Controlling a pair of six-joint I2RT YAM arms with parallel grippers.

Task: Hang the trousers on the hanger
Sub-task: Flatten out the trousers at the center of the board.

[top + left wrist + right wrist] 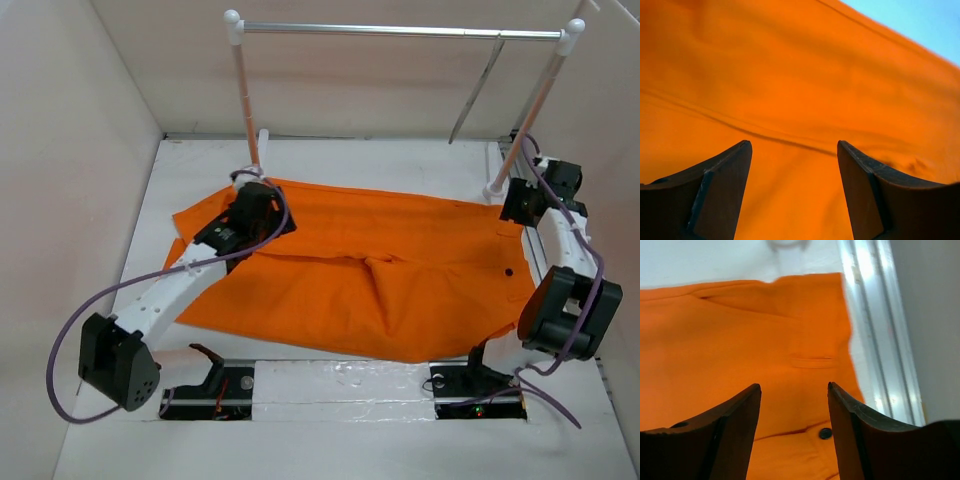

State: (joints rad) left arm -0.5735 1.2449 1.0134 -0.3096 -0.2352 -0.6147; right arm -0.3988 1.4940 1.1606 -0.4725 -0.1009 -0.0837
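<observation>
Softly creased orange trousers [400, 290] flat on white table [350, 160], both pairs of dark wedge-shaped jaws spread apart.

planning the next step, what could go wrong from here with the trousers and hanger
The trousers lie flat and the left hand and right hand are open, empty: a pinch might catch only one layer. The hanger hangs free on the rail, so pushing cloth through could swing or unhook it.

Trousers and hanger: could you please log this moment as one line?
trousers: spread flat | hanger: hanging on rail, bare | left pincer: open, above trousers | right pincer: open, near button
</observation>
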